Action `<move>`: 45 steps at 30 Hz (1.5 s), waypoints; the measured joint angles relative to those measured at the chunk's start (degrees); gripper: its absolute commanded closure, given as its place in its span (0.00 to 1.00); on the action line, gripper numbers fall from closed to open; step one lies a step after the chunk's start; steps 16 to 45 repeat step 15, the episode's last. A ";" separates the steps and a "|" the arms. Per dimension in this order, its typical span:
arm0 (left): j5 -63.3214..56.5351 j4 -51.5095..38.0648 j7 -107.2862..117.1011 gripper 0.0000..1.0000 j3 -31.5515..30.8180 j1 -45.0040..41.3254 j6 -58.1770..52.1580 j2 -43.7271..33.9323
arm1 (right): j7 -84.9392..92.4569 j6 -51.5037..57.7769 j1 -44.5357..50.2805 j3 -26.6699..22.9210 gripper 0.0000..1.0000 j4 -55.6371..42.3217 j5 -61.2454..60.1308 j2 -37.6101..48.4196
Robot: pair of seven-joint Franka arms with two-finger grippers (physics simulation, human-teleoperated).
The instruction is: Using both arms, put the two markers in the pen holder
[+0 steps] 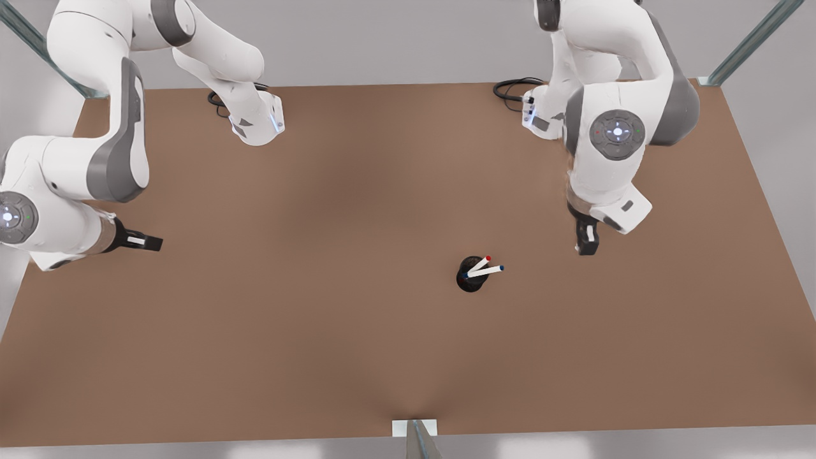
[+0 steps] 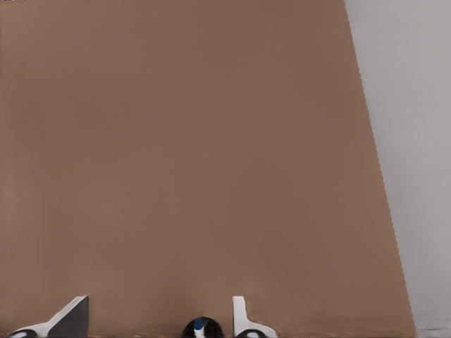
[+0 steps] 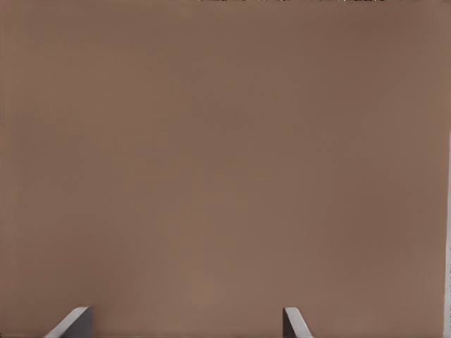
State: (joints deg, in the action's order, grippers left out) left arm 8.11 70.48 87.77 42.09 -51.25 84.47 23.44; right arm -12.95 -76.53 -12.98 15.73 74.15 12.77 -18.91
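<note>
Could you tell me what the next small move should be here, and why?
Probably none beyond keeping both arms back. The red-capped marker and the blue-capped marker both stand tilted in the pen holder. The left gripper, open, hangs beside the holder; the right gripper, open, waits far off over the table.

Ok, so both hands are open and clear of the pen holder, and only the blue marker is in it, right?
Not quite. The pen holder holds both: the red marker and the blue marker lean out of it side by side, as the front view shows. The rest stands: the left hand, nearer the holder, and the right hand, at the front view's left, are open and clear of it.
</note>
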 measured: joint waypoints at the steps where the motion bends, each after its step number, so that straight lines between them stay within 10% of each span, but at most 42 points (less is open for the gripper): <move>1: -2.51 -1.34 -4.88 0.00 -20.78 16.01 -2.14 -1.92 | -0.10 -0.03 1.64 0.03 0.00 0.03 -0.29 0.00; 3: -5.97 6.41 -13.29 0.00 -39.74 32.51 -2.31 -8.28 | -0.27 -0.04 3.79 0.05 0.00 -1.08 -0.71 0.12; 6: -8.23 8.10 -23.70 0.00 -45.70 37.29 -3.12 -9.08 | -0.43 0.53 4.56 -0.04 0.00 -4.14 -1.16 0.22; 45: -8.05 7.44 -46.25 0.00 -47.28 37.72 -7.24 -8.18 | -0.69 2.11 5.04 -0.57 0.00 0.68 -2.31 7.07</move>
